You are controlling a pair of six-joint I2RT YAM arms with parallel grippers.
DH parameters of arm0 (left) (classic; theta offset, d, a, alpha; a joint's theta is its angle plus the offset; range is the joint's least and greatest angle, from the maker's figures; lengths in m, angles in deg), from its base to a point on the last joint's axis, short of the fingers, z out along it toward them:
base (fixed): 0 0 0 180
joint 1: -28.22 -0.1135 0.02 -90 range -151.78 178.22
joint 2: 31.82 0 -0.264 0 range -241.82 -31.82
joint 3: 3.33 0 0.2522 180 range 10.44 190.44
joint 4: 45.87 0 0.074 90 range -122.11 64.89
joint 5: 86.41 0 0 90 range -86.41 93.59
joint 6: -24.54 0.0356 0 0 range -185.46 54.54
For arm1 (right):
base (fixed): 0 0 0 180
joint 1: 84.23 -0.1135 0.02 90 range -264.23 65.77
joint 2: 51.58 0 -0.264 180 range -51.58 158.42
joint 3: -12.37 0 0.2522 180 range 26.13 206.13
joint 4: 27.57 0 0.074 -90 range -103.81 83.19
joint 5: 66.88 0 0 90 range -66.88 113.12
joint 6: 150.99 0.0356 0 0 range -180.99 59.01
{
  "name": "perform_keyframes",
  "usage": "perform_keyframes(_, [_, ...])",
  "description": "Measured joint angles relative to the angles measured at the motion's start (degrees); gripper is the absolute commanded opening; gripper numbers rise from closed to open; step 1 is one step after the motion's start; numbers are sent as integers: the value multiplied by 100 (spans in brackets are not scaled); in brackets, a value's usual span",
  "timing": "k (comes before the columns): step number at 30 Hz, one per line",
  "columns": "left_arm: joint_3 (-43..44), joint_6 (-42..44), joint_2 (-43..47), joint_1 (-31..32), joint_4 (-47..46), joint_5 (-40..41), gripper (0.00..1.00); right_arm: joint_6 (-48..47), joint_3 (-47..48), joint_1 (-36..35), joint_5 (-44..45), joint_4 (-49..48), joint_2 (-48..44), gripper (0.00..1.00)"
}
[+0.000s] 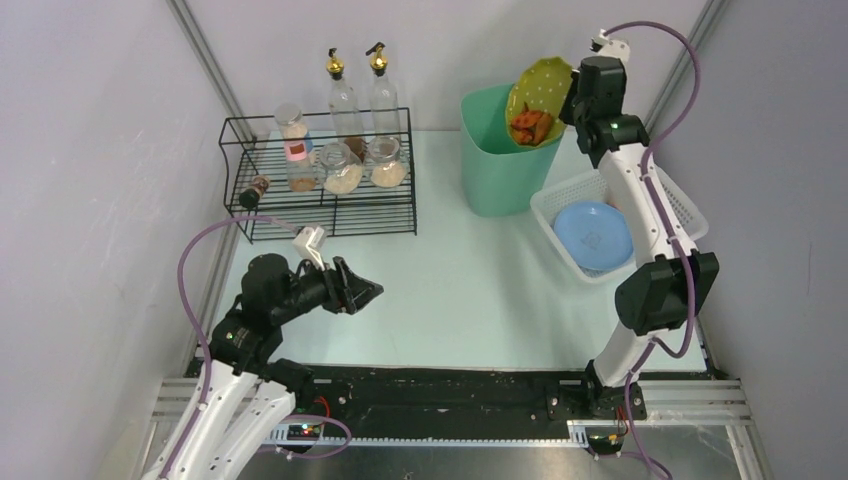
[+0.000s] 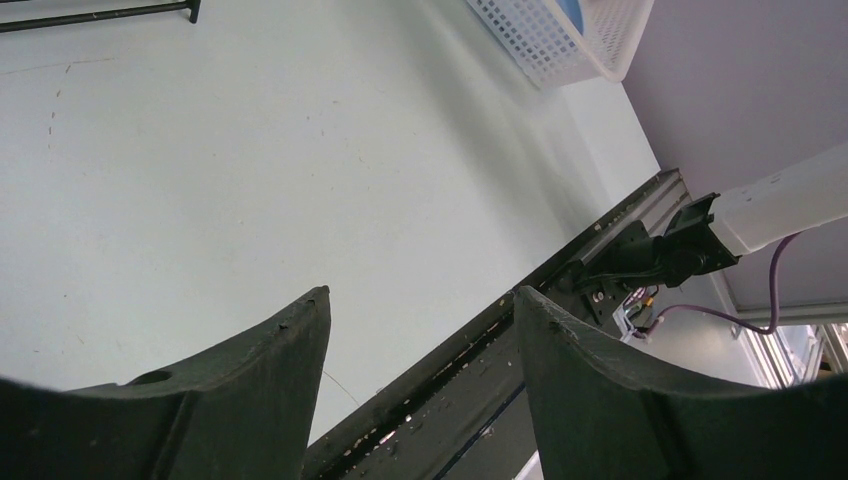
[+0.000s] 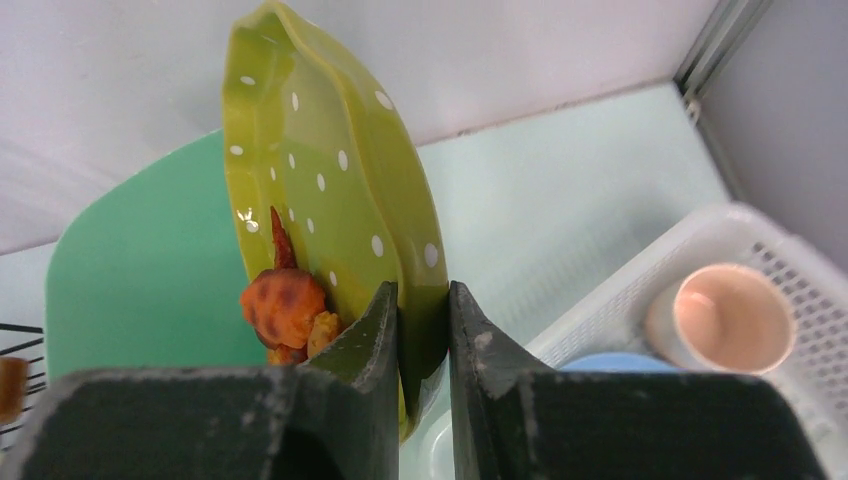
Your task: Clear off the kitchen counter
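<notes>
My right gripper (image 1: 572, 100) is shut on the rim of a lime-green dotted plate (image 1: 545, 83), held tilted on edge over the green bin (image 1: 498, 165) at the back. Orange food scraps (image 1: 531, 126) cling to the plate's upper face. In the right wrist view the gripper (image 3: 422, 300) pinches the plate (image 3: 320, 190) with the scraps (image 3: 285, 305) beside the left finger and the bin (image 3: 140, 270) behind. My left gripper (image 1: 368, 291) is open and empty, well above the pale mint kitchen counter (image 1: 470, 290) at the front left; it also shows in the left wrist view (image 2: 420, 305).
A white basket (image 1: 690, 215) at the right holds a blue plate (image 1: 592, 235) and a pink cup (image 3: 730, 315). A black wire rack (image 1: 320, 215) at the back left holds jars and bottles. Aluminium posts border the counter.
</notes>
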Motion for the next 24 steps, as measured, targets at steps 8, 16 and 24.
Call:
perform_keyframes(8, [-2, 0, 76, 0, 0, 2, 72, -1615, 210, -636, 820, -802, 127, 0])
perform_keyframes(16, [-2, 0, 116, 0, 0, 9, 72, -3303, 160, -1128, 1272, -2192, 317, 0])
perform_keyframes(24, [-2, 0, 184, 0, 0, 26, 72, -4811, -409, -1292, 1519, -3821, 321, 0])
